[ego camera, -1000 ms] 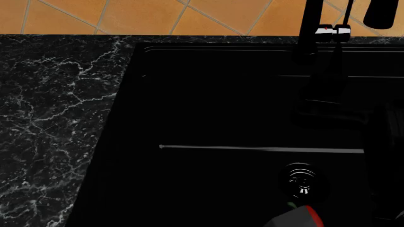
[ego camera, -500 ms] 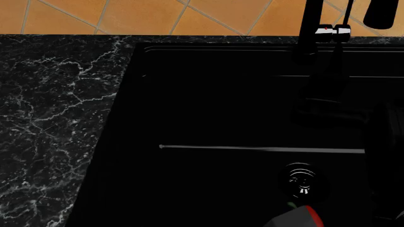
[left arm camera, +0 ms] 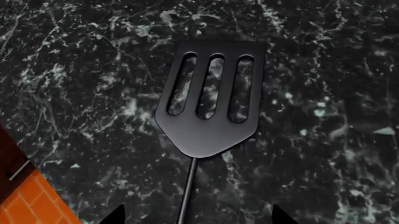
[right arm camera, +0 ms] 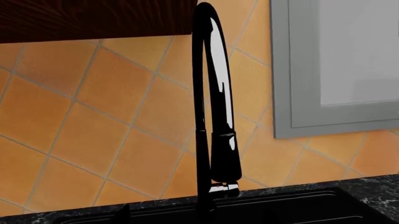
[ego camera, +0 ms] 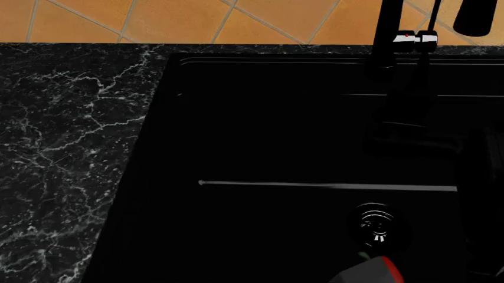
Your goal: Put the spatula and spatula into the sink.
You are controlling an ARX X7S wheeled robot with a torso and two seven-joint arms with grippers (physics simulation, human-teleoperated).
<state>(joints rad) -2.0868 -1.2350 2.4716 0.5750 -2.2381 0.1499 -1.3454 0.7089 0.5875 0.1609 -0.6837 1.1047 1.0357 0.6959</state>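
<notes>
Your left wrist camera looks straight down on a dark slotted spatula (left arm camera: 209, 107), a flat blade with three long slots on a thin dark shaft, lying flat on the black white-veined marble counter (left arm camera: 324, 70). Its handle runs out of frame toward the camera, so you cannot see what it is made of. The two dark tips of the left gripper (left arm camera: 194, 215) just show at the frame edge, set well apart on either side of the shaft and holding nothing, so that spatula is not yet picked up. From the head view, the large glossy black rectangular sink (ego camera: 260, 118) fills most of the frame, with its round metal drain (ego camera: 376, 224) at the near right and a thin pale line (ego camera: 327, 186) running across it. That line could be a ridge or something lying in the basin; the render is too dark to tell. No spatula can be made out in the sink, and the second one is not clearly seen in any view. Your right wrist camera faces the tall black gooseneck faucet (right arm camera: 212, 121) against the orange tiled wall (right arm camera: 81, 116); its fingers barely show, so you cannot tell how those jaws stand. By these pictures neither spatula is confirmed delivered: you are at the approach for a first grasp, with the lift, carry and release into the basin all left.
</notes>
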